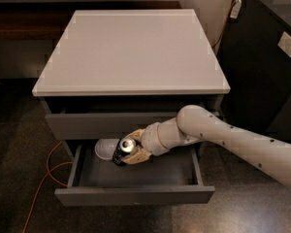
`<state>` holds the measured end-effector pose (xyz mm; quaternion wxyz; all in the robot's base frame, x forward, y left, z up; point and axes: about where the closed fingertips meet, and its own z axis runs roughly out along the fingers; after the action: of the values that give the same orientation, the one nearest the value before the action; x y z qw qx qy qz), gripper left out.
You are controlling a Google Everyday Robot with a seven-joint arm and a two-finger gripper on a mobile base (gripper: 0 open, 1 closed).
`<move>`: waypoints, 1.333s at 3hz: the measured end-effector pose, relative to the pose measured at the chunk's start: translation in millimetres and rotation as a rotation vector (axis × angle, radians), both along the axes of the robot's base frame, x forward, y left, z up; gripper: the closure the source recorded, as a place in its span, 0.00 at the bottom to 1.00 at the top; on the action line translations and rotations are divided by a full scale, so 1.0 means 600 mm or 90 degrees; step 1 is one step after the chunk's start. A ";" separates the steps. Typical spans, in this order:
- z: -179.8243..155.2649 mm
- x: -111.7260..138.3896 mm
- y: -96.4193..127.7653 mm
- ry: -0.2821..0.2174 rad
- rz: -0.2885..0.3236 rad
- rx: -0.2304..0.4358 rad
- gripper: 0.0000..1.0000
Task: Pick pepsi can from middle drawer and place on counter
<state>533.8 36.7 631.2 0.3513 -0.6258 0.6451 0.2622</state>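
Note:
The pepsi can [123, 151], dark blue with a silver top, is in my gripper [132, 152], which is shut on it. The can is tilted and held above the floor of the open middle drawer [136, 196], near the drawer's back left. My white arm reaches in from the right, just below the slightly open top drawer's front. The pale-grey counter [131, 47] lies above, flat and bare.
A white bowl [105, 148] sits in the drawer just left of the can. A black cabinet [264, 57] stands to the right of the drawers. An orange cable [44, 178] runs over the dark floor at the left.

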 end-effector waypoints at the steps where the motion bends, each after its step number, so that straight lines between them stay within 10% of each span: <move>1: 0.000 0.000 0.000 0.000 0.000 0.000 1.00; 4: 0.140 -0.055 0.049 0.047 0.004 -0.001 1.00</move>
<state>500.8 66.1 715.3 0.3255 -0.6183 0.6558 0.2858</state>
